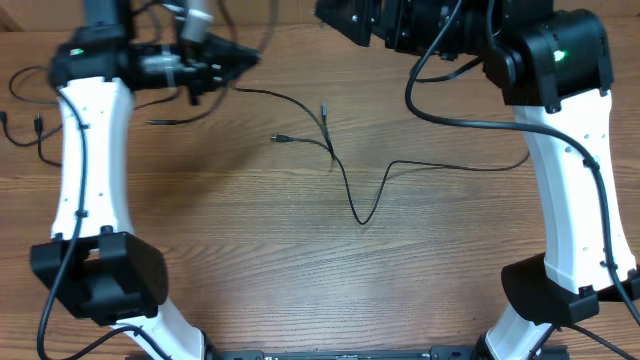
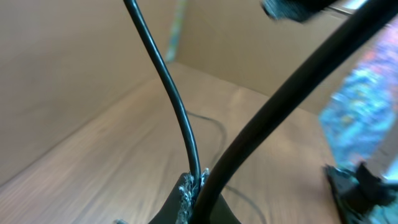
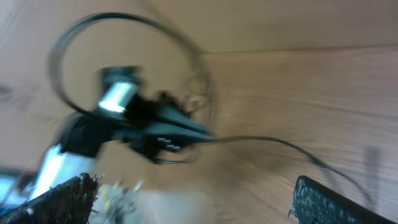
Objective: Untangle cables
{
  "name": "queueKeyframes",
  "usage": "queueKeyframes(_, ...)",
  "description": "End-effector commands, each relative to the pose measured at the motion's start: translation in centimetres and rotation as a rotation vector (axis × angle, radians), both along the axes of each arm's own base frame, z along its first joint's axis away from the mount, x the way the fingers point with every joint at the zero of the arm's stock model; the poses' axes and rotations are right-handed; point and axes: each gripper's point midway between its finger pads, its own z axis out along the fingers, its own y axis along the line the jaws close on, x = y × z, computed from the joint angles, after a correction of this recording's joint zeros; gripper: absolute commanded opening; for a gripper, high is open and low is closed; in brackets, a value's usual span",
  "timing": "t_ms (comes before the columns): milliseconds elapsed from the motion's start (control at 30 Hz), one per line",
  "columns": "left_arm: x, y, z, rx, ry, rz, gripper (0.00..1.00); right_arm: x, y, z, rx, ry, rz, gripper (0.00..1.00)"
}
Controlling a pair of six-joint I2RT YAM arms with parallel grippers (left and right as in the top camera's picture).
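Note:
Thin black cables lie tangled at mid table (image 1: 345,185). One strand runs from my left gripper (image 1: 238,62) down to a knot (image 1: 331,150), loops low (image 1: 361,220) and runs off right. Two plug ends (image 1: 323,106) (image 1: 277,138) stick out near the knot. In the left wrist view my left gripper (image 2: 196,182) is shut on a thin cable (image 2: 180,118) that rises from the jaws. My right gripper (image 1: 345,20) is at the top edge, raised. In the right wrist view it (image 3: 196,202) is open and empty, facing the left gripper (image 3: 158,124).
More thin cable ends (image 1: 165,121) lie at the far left edge (image 1: 25,125) and beside the left arm. The arm bases (image 1: 100,275) (image 1: 555,290) stand at the front corners. Thick arm wires hang near both wrists (image 1: 450,110).

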Motion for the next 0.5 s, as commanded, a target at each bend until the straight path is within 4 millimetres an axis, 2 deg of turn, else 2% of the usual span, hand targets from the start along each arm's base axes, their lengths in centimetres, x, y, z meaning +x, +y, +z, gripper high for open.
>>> queueKeyframes(0,2.3,5.0,-0.5,0.019,0.152,0.199,0.04,1.9,-4.1,-1.1,-0.155,-0.021,-0.241,1.00)
queueKeyframes(67,4.5,8.3,-2.0,0.109,0.236,0.408,0.04,2.4,-5.7,-2.6,-0.231,0.009,-0.322,1.00)
queueKeyframes(167,6.9,13.5,-3.8,0.242,0.334,0.755,0.04,2.4,-6.7,-4.2,-0.290,0.050,-0.362,1.00)
queueKeyframes(233,7.4,16.4,-4.1,0.292,0.378,0.942,0.04,2.5,-7.0,-5.4,-0.320,0.078,-0.373,1.00)
queueKeyframes(333,7.5,19.6,-4.1,0.335,0.404,1.146,0.04,2.6,-7.1,-7.1,-0.349,0.117,-0.374,1.00)
queueKeyframes(433,7.5,22.5,-4.4,0.370,0.422,1.321,0.04,2.7,-7.1,-9.3,-0.380,0.168,-0.367,1.00)
queueKeyframes(467,7.3,22.9,-4.5,0.378,0.432,1.346,0.04,2.7,-7.2,-9.9,-0.389,0.181,-0.367,1.00)
